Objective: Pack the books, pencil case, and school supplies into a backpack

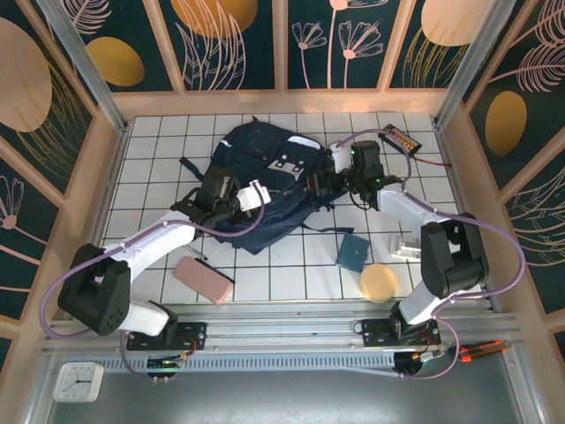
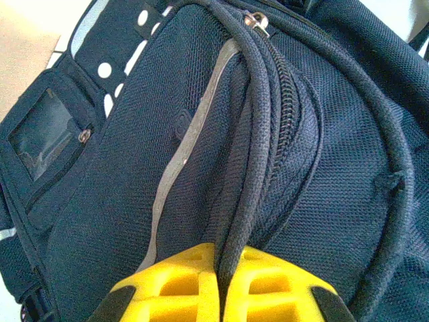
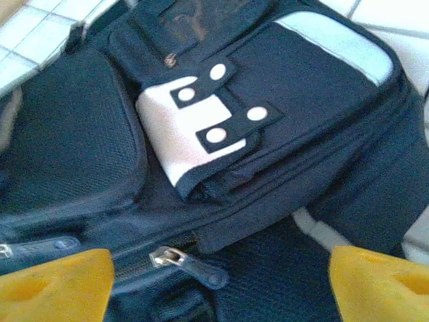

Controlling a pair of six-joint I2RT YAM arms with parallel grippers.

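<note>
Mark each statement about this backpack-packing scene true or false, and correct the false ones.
1. The left pincer is closed on a black cord of the backpack. True.
2. The right pincer is clamped shut on the zip pull. False: it stands wide open, with the zip pull lying ungrasped between its two sides.
3. The pink pencil case is inside the backpack. False: it lies on the table, beside the left arm.
4. The teal pad lies on the table near the tan disc. True.
</note>
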